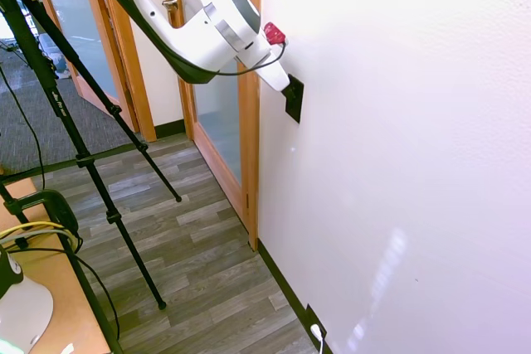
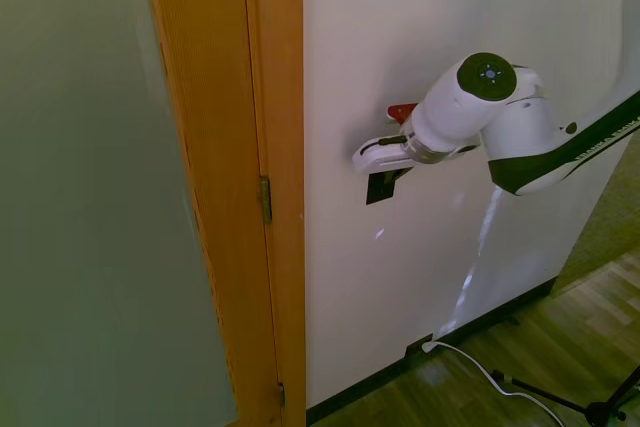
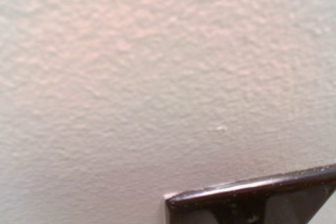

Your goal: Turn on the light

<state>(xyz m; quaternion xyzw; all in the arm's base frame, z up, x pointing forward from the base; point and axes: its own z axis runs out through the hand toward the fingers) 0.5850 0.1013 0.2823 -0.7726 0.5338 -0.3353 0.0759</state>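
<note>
The light itself is out of view. Its switch is a small black upright plate (image 1: 294,101) on the white wall, just right of the wooden door frame. In the second exterior view the plate (image 2: 384,187) sits right below the white hand. My gripper (image 1: 287,85) is pressed up against the wall at the plate's top edge and covers its upper part. Seen from the other side, the gripper (image 2: 392,171) meets the plate from the right. The wrist view shows bare textured wall from close by, with a glossy black plate edge (image 3: 252,198) at the bottom.
A wooden door frame (image 1: 247,122) with a glass door stands beside the switch. Low on the wall sits a black plate with a white plug (image 1: 315,329), and its white cable (image 2: 470,359) trails over the wood floor. A wooden desk corner (image 1: 58,304) is at the lower left.
</note>
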